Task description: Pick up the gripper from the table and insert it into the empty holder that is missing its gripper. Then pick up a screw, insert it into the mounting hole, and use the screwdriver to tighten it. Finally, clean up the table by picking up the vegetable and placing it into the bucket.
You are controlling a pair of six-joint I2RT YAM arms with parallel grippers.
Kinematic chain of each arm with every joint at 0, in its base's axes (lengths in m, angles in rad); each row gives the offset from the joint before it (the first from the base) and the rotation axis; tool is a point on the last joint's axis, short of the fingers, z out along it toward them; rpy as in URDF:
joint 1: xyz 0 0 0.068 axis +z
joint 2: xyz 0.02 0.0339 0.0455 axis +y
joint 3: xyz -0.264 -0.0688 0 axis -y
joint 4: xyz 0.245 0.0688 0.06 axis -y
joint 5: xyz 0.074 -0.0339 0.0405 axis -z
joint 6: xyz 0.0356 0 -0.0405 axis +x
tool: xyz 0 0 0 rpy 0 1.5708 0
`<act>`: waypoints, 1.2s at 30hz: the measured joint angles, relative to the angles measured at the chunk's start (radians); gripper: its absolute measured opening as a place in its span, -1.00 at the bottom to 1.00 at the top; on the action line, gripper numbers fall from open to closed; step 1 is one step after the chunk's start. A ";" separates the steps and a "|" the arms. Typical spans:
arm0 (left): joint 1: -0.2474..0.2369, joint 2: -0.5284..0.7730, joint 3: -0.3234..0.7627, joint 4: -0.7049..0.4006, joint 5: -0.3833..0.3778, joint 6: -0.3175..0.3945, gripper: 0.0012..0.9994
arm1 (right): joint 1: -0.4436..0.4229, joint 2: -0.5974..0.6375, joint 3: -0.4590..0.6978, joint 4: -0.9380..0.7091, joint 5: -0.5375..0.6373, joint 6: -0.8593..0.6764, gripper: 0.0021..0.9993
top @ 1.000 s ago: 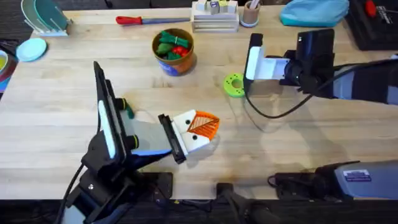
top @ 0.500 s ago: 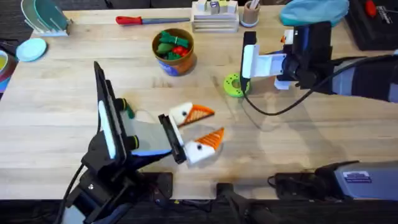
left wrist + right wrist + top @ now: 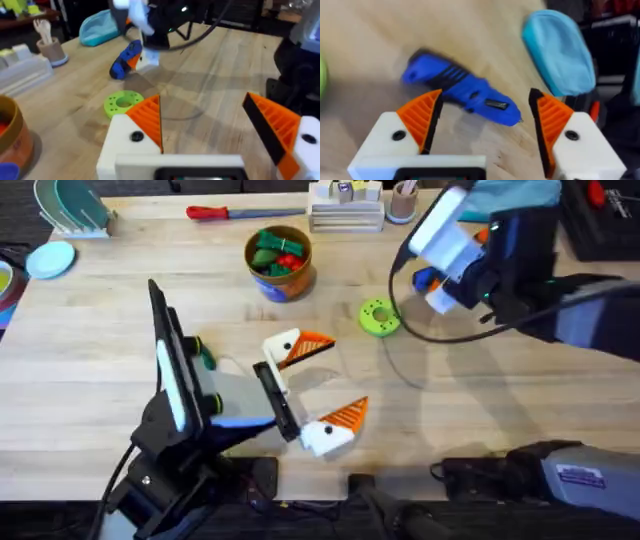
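Apparently screwdriver step, or its tail end. Landmark = green ring disc [image 3: 378, 317]. Right gripper [image 3: 485, 125] hangs above the table just past the disc, fingers spread wide w/ nothing between; blue electric screwdriver [image 3: 462, 93] lies on the table under it, loose. Left gripper [image 3: 322, 388] sits on the near side of the disc, orange pads [image 3: 148, 120] far apart, holding nothing. Bucket [image 3: 280, 260] stands to the disc's left-rear w/ green and red toy veg inside, but cleanup doesn't look done. Can't tell whether the screw is seated. Next move, if tightening remains: right arm drops lower, straddles the screwdriver body, clamps mid-barrel; it may roll.
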 joint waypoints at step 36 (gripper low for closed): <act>0.012 0.880 0.937 -0.964 -0.707 -0.332 0.98 | 0.000 -0.272 0.207 -0.557 -0.420 0.835 0.98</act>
